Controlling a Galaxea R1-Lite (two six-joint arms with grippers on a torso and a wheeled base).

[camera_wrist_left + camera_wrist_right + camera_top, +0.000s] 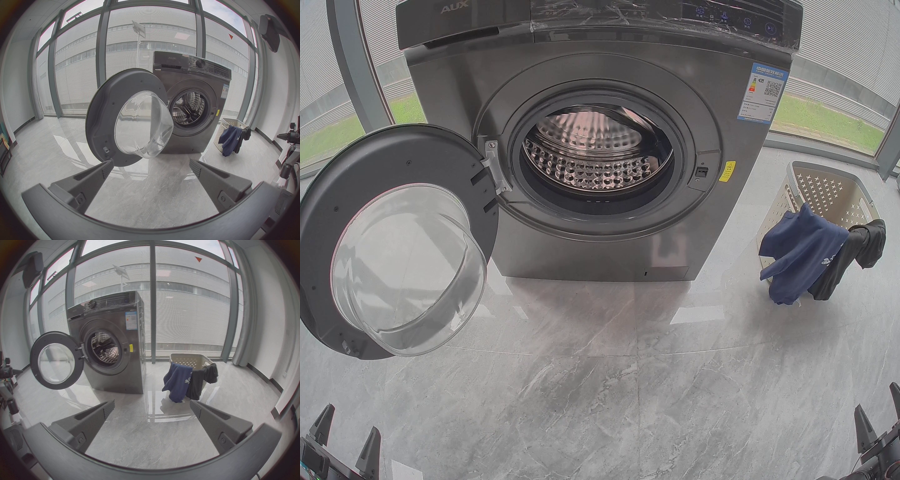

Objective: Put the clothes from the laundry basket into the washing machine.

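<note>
Both end effectors hang released and holding nothing: the left end effector (150, 162) low in the lower left of the head view, the right end effector (151, 402) in the lower right corner, each well apart from the clothes.

As I judge it, the task is at its start, and the step in hand is the first pick. The right arm is on the basket's side, so it looks the better choice. Pinch the blue garment (803, 253) at a bunched fold close to the rim rather than at its hanging tail. Lift it straight up, so it neither tips the light basket nor drags its neighbour off. Then carry it left to the opening and push it well past the door seal.

The cream laundry basket (831, 187) stands on the floor at the right of the frame, just beside the washing machine (712, 112). The blue garment and a black garment (856, 250) hang over its near rim, touching each other; its bottom is hidden. The door (394, 150) is swung wide at the left. The drum (594, 156) shows bare perforated steel.
</note>
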